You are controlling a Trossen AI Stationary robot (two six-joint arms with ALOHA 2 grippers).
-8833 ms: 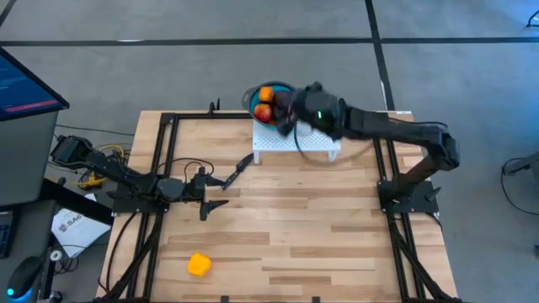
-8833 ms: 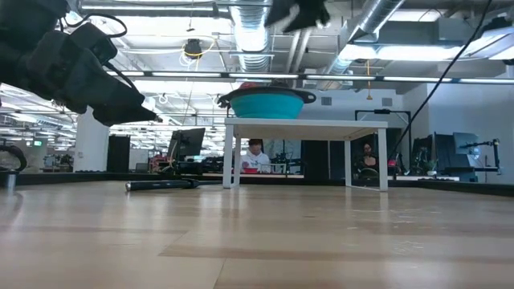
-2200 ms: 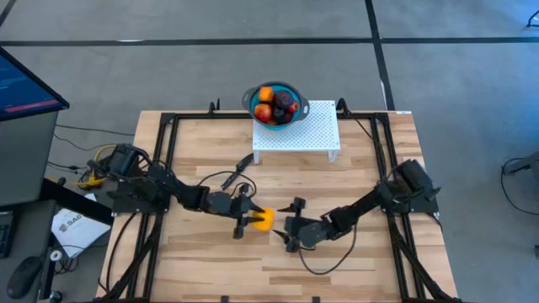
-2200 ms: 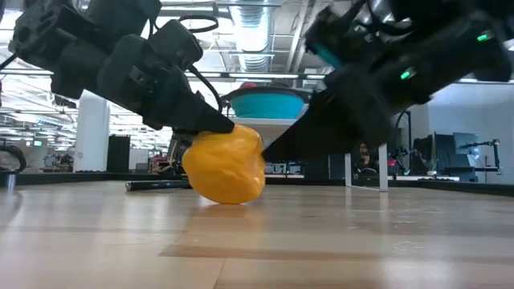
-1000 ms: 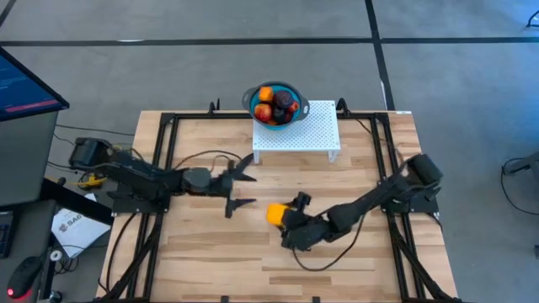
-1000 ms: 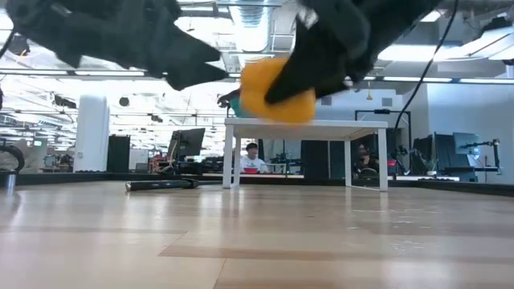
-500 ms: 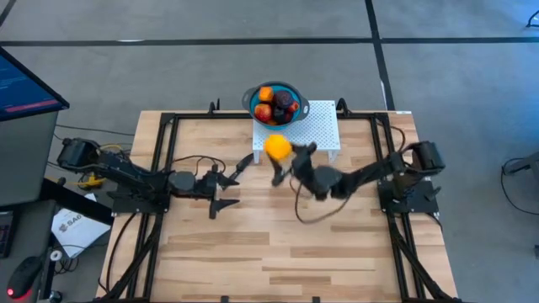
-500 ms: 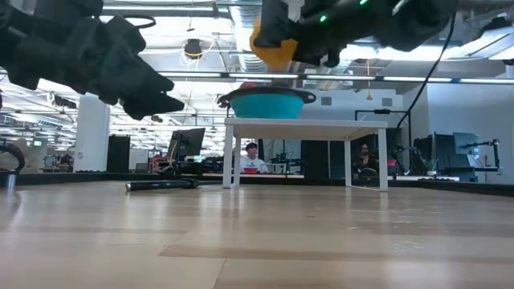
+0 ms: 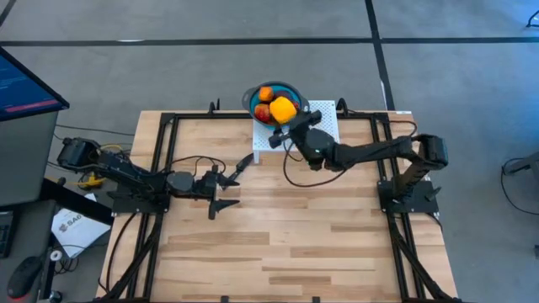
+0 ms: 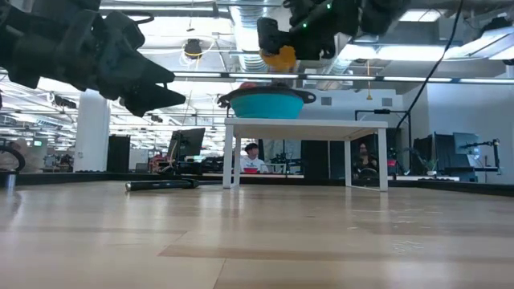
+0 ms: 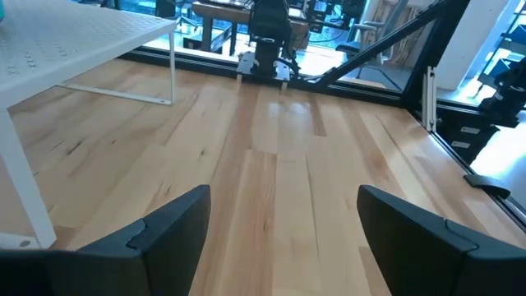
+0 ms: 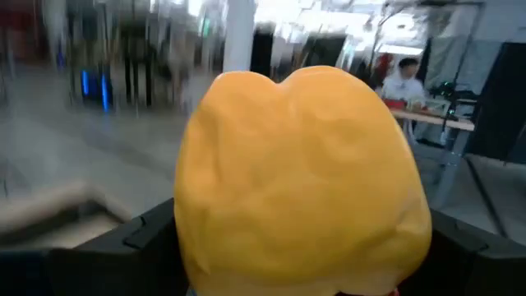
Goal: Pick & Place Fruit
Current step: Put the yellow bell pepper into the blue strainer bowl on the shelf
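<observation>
A blocky yellow fruit hangs just over the blue bowl, with my right gripper shut on it. The bowl stands on a white perforated stand at the table's far edge and holds an orange fruit and a red one. In the low view the yellow fruit is above the bowl's rim. My left gripper stands open over the table's left half, with nothing between its fingers. My right gripper pinches the yellow fruit between its two fingers, one on each opposite flank. The fingers reach in about level from the table's right side, toward the bowl. The fruit is lifted clear, above the bowl and the fruits in it.
A slim black knife lies on the wood in front of the stand's left leg, close to my left gripper. Black frame rails run along the table's left and right sides. Bare wood fills the near half.
My right gripper has carried the yellow fruit up from the table's middle toward the far edge, to above the bowl, and has tipped from slanting down to level. My left gripper has drawn back toward the table's left edge and sunk a little, still open.
</observation>
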